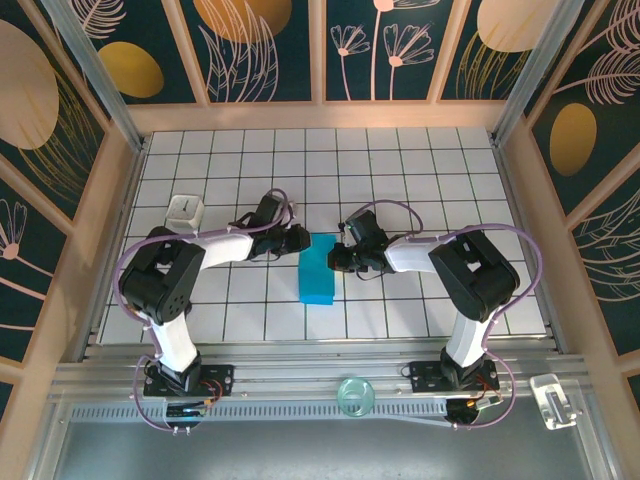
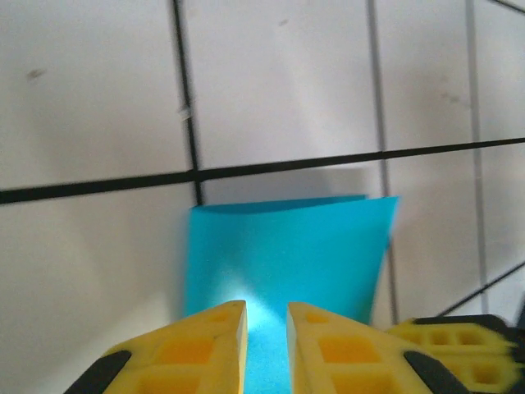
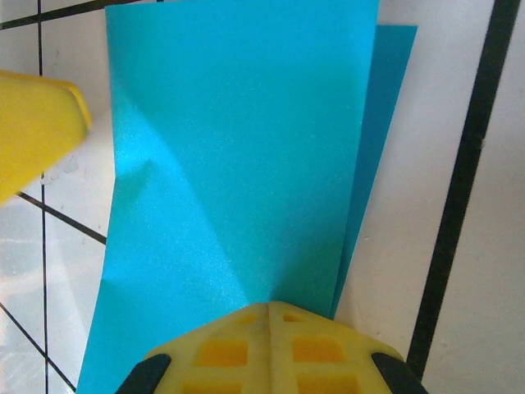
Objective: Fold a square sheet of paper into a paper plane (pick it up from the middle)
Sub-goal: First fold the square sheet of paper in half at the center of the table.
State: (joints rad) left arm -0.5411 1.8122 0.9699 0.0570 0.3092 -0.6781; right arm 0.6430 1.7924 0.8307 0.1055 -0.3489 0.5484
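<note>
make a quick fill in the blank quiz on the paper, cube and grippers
1. The folded teal-blue sheet of paper lies ___ the left gripper and the right gripper.
2. The small white cube sits on the table's ___ side.
3. The right gripper's yellow fingers are ___ on the paper.
4. The left gripper's fingers stand slightly ___.
Missing words: between; left; shut; apart.

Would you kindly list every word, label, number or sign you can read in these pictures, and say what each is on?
None can be read.
White cube: a small dark mark on its top, too small to read.
Sheet of paper: plain, unmarked.
Wall panels: flower drawings, no lettering.
</note>
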